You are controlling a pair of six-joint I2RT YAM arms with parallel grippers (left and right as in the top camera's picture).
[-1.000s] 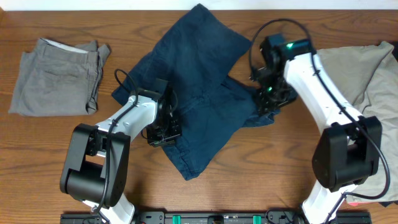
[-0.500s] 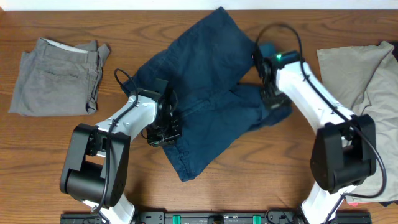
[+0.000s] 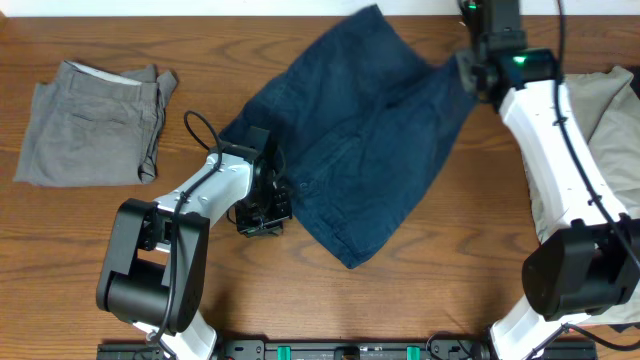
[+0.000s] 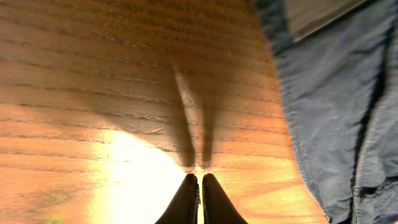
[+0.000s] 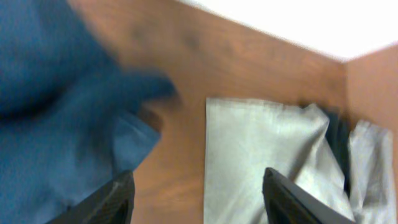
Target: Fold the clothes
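Since a second ago the right arm has swung from the middle of the table [image 3: 80, 270] up to its far edge, and the navy shorts [image 3: 350, 150] went with it: the bunched right side is now drawn out flat toward the far right, and the near corner has slid to the right. Left arm, grey pair [image 3: 88, 125] and beige clothes [image 3: 590, 105] unchanged. Shorts now lie open across the centre of the table, one corner at the far edge, the stretched side reaching up to the right arm, just short of the beige clothes. Risks, as judged: the left pincer [image 4: 199, 188] sits on bare wood just beside the hem, not on it, so nothing pins the cloth, and any further tug from the right could drag the whole garment over the beige clothes or off the far edge. The stretched side, if it is already free, may drop back in a bunch. Right pincer [image 5: 198, 186]: fingers spread wide, only wood and beige cloth showing between them; blurred navy cloth lies by its left finger, contact not clear, no grip seen. Left pincer: tips pressed together, holding nothing, low over the wood.
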